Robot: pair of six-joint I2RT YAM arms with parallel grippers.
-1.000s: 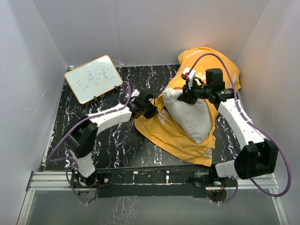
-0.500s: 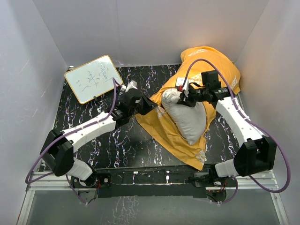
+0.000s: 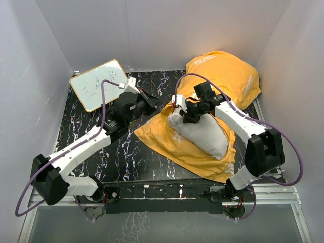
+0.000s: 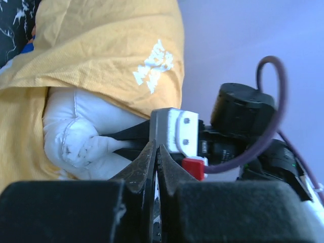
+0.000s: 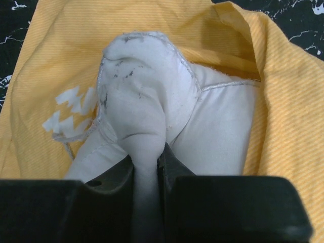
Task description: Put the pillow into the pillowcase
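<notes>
- Far left, tilted by the back wall: whiteboard (image 3: 98,84) with scribbled writing.
- Next, left gripper (image 4: 156,148): jaws pressed together, nothing seen between them, hanging over the dark table (image 3: 126,152) just left of the cloth edge.
- Centre now, right gripper (image 5: 147,161): clamped tight on a bunched left corner of the pillow (image 3: 205,135), white fabric squeezed between the fingers.
- Pillow stretched out to the near right, lying on the flat orange cloth, mostly uncovered from above.
- Far right, pillowcase (image 3: 223,73): orange face up, puffed high in the back corner, flat part spread under the pillow.
</notes>
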